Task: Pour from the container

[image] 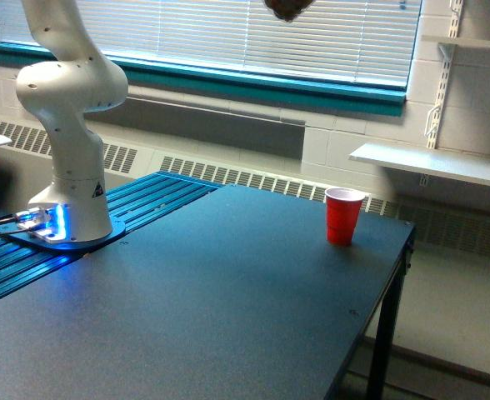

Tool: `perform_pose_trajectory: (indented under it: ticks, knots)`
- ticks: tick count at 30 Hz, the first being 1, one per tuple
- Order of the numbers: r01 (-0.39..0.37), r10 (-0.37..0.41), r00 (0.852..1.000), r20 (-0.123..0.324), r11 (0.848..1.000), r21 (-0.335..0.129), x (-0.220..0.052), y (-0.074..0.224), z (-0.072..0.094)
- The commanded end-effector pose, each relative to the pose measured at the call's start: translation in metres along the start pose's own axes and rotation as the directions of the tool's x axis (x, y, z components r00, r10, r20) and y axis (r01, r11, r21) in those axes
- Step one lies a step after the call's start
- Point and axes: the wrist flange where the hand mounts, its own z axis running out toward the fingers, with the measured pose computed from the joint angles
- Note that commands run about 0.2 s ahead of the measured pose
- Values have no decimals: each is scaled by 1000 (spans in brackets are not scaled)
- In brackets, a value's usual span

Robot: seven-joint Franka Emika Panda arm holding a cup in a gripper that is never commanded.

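The bottom of the container [287, 8] pokes into the exterior view at the top edge, above the middle of the table; only a dark brown rounded mass shows, and the rest is cut off. My gripper is above the frame and out of view. A red cup [343, 215] with a white inside stands upright near the table's far right corner, well below the container and to its right.
The arm's white base [66, 167] stands on a blue-lit mount at the exterior view's left. The dark table [228, 317] ends at a right edge just past the red cup. White shelves [432, 162] hang on the wall beyond.
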Motion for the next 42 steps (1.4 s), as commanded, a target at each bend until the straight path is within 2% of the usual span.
perform_pose_trajectory:
  ticks: [1,5,11,22,28,33,35,40,42]
  knots:
    - [115,-114,993,-13,991,66,-9,3,-31]
    - [171,-172,985,0,980,100,-23,2,-47]
    - [258,-260,966,-4,954,152,-46,-5,-75]
    - [387,-406,910,81,903,186,-94,-17,-60]
    - [447,-477,869,133,871,205,-122,-25,-47]
    - [493,-529,834,156,842,218,-143,-33,-35]
    - [499,-538,825,172,837,226,-151,-36,-30]
    - [536,-577,794,190,812,229,-169,-41,-16]
    - [532,-576,792,204,814,232,-176,-43,-11]
